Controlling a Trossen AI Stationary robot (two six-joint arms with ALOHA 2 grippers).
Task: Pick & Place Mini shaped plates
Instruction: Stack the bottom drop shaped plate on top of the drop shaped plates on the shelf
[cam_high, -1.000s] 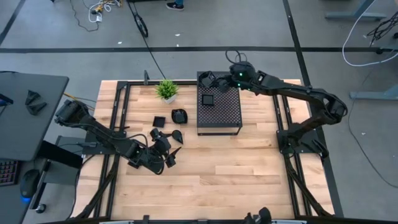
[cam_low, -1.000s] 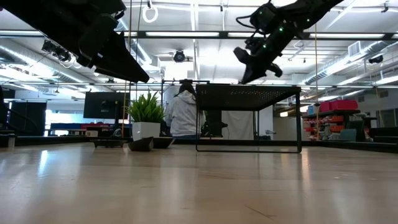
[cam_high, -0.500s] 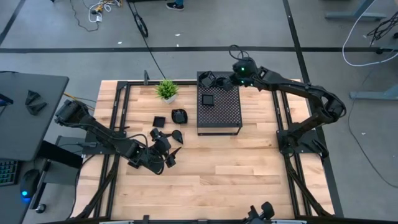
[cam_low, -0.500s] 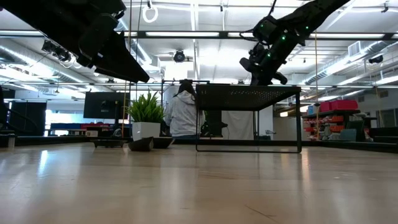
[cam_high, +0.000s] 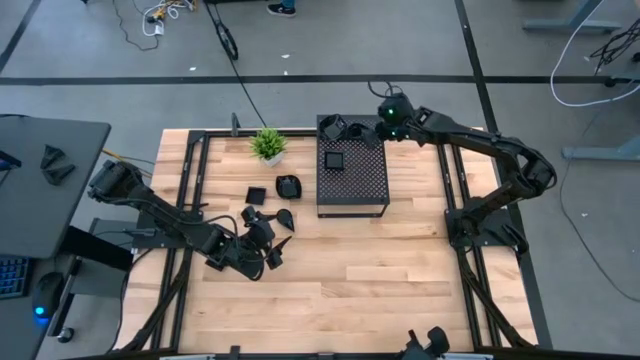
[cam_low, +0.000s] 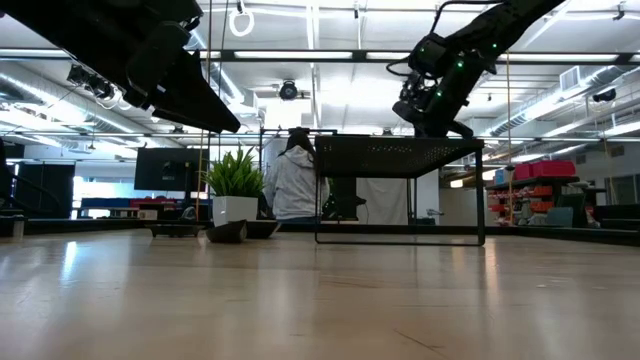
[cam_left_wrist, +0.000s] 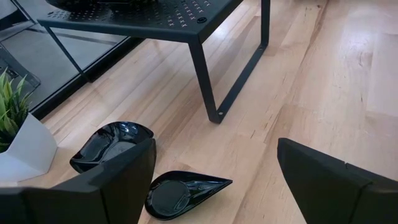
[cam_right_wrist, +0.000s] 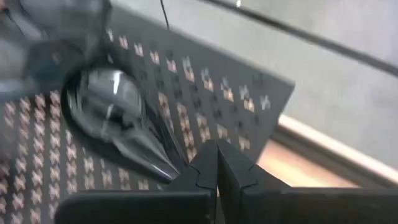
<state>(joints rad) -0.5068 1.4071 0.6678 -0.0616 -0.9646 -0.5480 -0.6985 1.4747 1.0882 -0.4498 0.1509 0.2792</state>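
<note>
Right gripper (cam_right_wrist: 216, 163), fingers pressed together and holding nothing, is hovering over the perforated box (cam_high: 352, 178) beside a teardrop plate (cam_right_wrist: 118, 121) lying on its top, while the left gripper (cam_left_wrist: 214, 180) is waiting wide open above plates (cam_high: 270, 215) on the table (cam_high: 380, 270).

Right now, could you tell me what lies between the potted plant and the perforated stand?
In the high view, only bare wood separates the potted plant from the perforated stand.

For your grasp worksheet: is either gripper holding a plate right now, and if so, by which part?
Nothing is held. The left gripper hangs open above a teardrop plate; the right gripper is shut, empty, over the perforated box.
</note>
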